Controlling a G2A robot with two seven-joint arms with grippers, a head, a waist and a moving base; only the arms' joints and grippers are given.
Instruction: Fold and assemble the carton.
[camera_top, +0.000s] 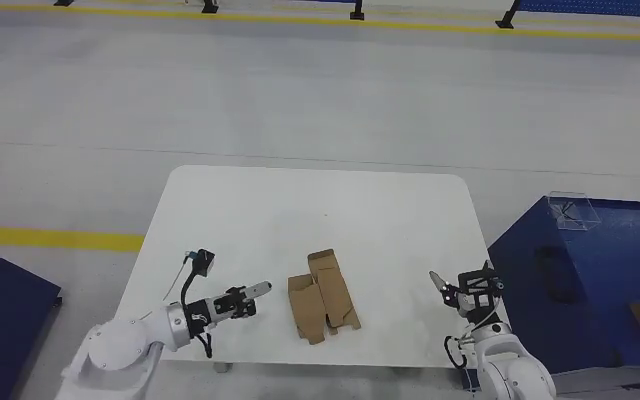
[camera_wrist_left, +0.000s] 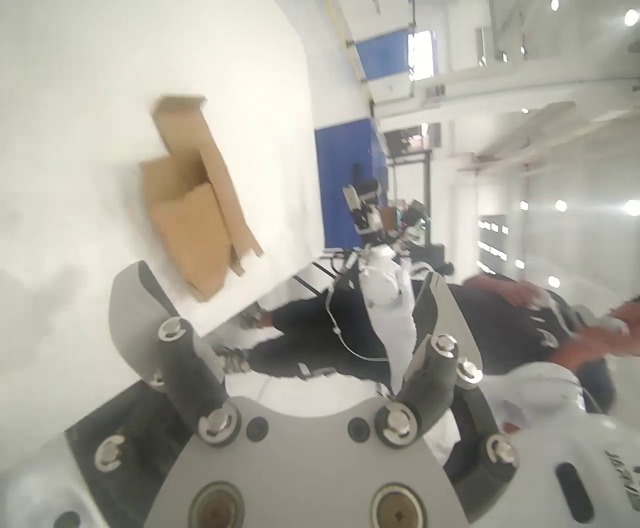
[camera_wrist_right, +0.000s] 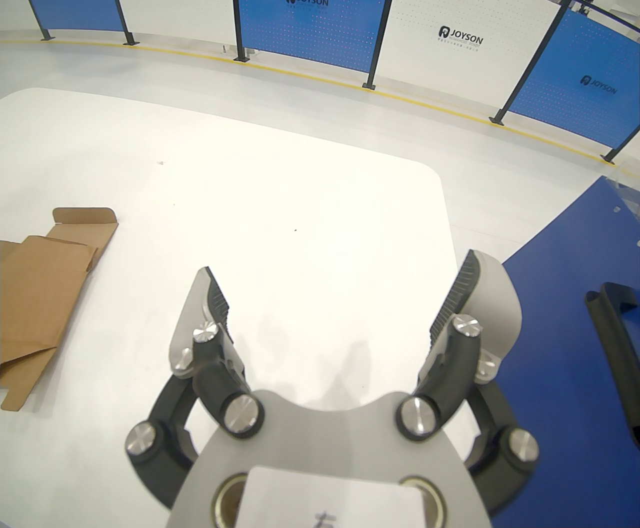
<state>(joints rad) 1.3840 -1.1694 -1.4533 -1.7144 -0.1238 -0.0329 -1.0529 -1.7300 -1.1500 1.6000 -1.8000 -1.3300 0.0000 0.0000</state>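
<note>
A flat, unfolded brown carton (camera_top: 322, 296) lies on the white table (camera_top: 300, 205) near its front edge, between the two arms. It also shows as carton (camera_wrist_left: 197, 215) and as carton (camera_wrist_right: 45, 295). My left gripper (camera_top: 258, 290) hovers to the carton's left, apart from it, fingers open and empty; in its own view, gripper (camera_wrist_left: 280, 285) has the carton ahead of it. My right gripper (camera_top: 448, 287) stands at the table's front right corner, well clear of the carton. Seen from its wrist, that gripper (camera_wrist_right: 340, 280) is open with nothing between its fingers.
A blue cabinet (camera_top: 575, 280) stands just off the table's right side, with a small clear holder (camera_top: 571, 210) on top. Blue barrier panels (camera_wrist_right: 310, 30) line the floor beyond the table. A person in dark clothes (camera_wrist_left: 500, 320) is by the table's near edge.
</note>
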